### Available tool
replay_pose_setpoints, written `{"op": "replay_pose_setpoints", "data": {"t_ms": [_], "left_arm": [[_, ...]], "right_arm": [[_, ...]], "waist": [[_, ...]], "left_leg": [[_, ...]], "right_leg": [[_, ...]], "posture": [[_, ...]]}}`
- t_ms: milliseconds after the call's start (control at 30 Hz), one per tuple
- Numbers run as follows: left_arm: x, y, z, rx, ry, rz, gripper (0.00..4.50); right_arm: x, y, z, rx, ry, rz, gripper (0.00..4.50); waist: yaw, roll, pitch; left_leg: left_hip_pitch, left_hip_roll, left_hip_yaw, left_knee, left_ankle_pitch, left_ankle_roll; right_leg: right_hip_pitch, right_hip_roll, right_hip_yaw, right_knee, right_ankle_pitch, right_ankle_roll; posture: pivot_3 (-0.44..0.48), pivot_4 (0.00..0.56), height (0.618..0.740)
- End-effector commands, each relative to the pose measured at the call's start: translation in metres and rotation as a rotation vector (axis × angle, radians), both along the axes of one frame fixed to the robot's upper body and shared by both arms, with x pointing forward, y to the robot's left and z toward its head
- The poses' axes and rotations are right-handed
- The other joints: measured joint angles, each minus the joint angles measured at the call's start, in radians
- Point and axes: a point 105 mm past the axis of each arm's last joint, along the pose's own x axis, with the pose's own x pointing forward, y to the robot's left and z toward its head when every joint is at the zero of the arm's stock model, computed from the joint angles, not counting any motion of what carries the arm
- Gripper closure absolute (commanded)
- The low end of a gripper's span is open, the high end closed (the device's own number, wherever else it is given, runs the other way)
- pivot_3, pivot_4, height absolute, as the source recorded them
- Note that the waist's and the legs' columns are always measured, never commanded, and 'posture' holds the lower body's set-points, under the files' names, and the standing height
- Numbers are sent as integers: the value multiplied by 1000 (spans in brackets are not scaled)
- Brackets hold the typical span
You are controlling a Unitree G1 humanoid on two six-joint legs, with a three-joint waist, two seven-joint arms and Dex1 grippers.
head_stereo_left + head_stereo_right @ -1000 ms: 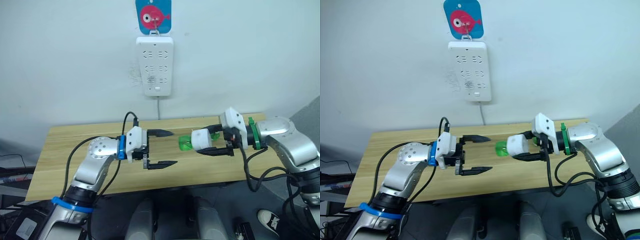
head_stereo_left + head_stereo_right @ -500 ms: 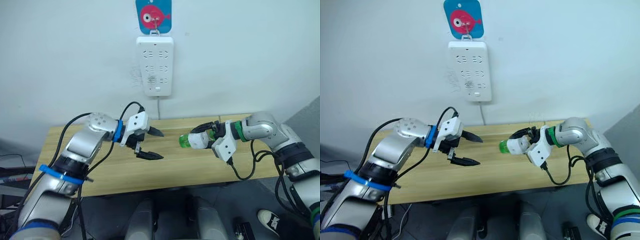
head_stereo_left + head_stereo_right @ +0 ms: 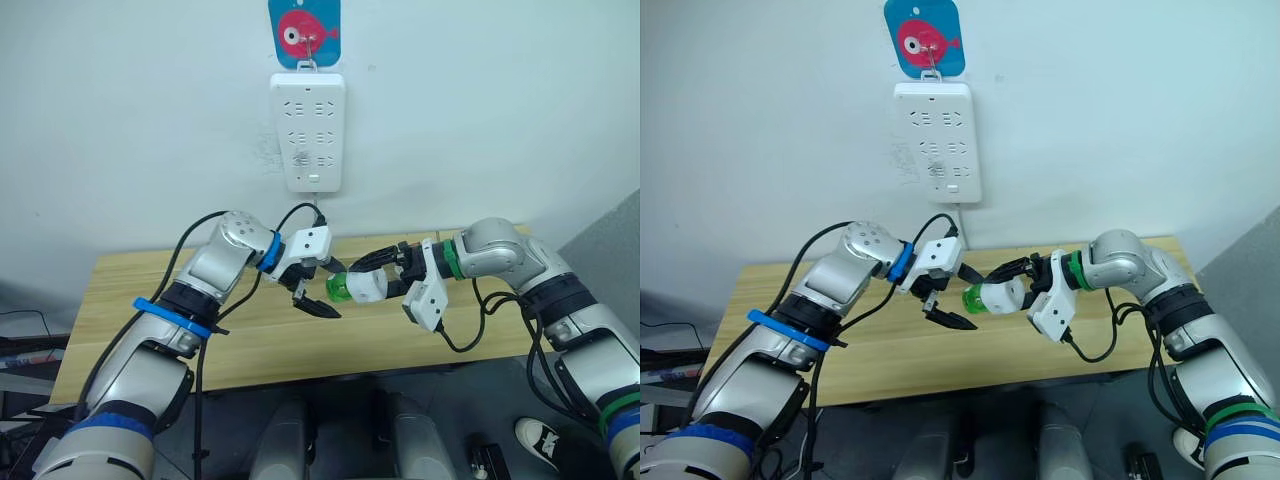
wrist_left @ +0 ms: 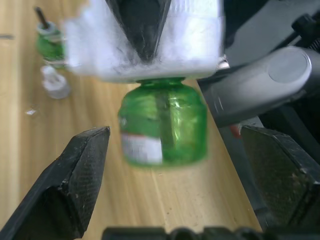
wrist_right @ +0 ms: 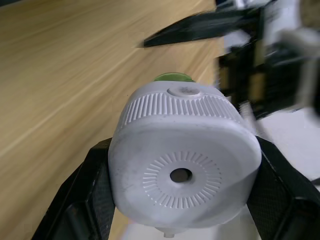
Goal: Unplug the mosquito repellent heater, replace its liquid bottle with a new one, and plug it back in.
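Right gripper (image 3: pixel 385 272) clamps the mosquito repellent heater (image 3: pixel 367 287), its green bottle (image 3: pixel 339 289) pointing toward the left gripper (image 3: pixel 322 288), whose wide-spread fingers straddle the bottle without touching.

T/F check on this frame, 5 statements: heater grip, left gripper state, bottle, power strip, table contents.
1. The right gripper is shut on the mosquito repellent heater. True.
2. The left gripper is clamped on the green bottle. False: its fingers stand open on either side of the bottle, apart from it.
3. The green bottle is attached to the heater. True: its neck sits in the white unit.
4. The heater is plugged into the wall power strip. False: it is held over the wooden table, away from the strip.
5. A second green bottle stands on the table. True: the left wrist view shows it, with a small clear cap beside it.
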Motion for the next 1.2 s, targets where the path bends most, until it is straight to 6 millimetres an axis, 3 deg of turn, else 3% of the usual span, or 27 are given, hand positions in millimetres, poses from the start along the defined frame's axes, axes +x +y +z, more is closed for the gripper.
{"op": "replay_pose_setpoints", "data": {"t_ms": [33,67,167,333,433,567,767,900,1033,1200], "left_arm": [[3,-9,4,9,-36,-33,0],[2,-10,3,15,-30,-45,0],[0,-10,3,23,-12,-55,608],[-3,-2,0,65,6,-62,2200],[-4,-3,1,55,6,-59,2241],[0,-7,0,1,-16,-15,2241],[6,-3,-14,-174,-83,178,2241],[19,-6,-4,-459,-186,428,2241],[24,-11,15,-709,-341,621,2241],[21,-15,26,-807,-462,693,2241]], "right_arm": [[-8,13,13,27,-51,65,1492],[-8,15,13,25,-54,70,1492],[-9,14,11,3,-58,75,1492],[-7,10,7,-11,-62,66,1492],[-6,9,6,-12,-55,65,1492],[-3,5,10,25,12,8,59],[-5,-40,25,145,209,-201,0],[-12,-53,36,431,643,-513,0],[-18,-38,38,766,1103,-730,0],[-8,-14,52,1049,1329,-809,0]], "waist": [[0,0,0],[0,0,0],[-1,0,0],[-1,0,0],[-1,0,0],[-2,0,0],[0,0,0],[0,0,0],[0,-1,-2],[-6,1,-6]], "left_leg": [[0,0,0,0,0,0],[0,0,0,0,0,0],[0,0,0,0,0,0],[0,0,0,0,0,0],[0,0,0,0,0,0],[0,0,0,0,0,0],[0,0,-1,1,0,1],[1,1,-2,1,-2,4],[1,3,-5,2,-3,4],[2,5,-2,1,-3,4]], "right_leg": [[0,0,0,0,0,0],[0,0,0,0,0,0],[0,0,0,0,0,0],[0,0,0,1,0,0],[0,0,0,1,0,0],[0,0,0,1,0,0],[1,-2,-1,0,0,-1],[1,-4,0,0,1,-1],[3,-7,-1,0,2,-3],[3,-6,-1,0,4,-5]], "posture": [[-110,194,740],[-112,195,740],[-114,198,740],[-115,199,740],[-116,199,740],[-128,199,740],[-155,205,740],[-172,206,740],[-194,205,740],[-207,202,740]]}}
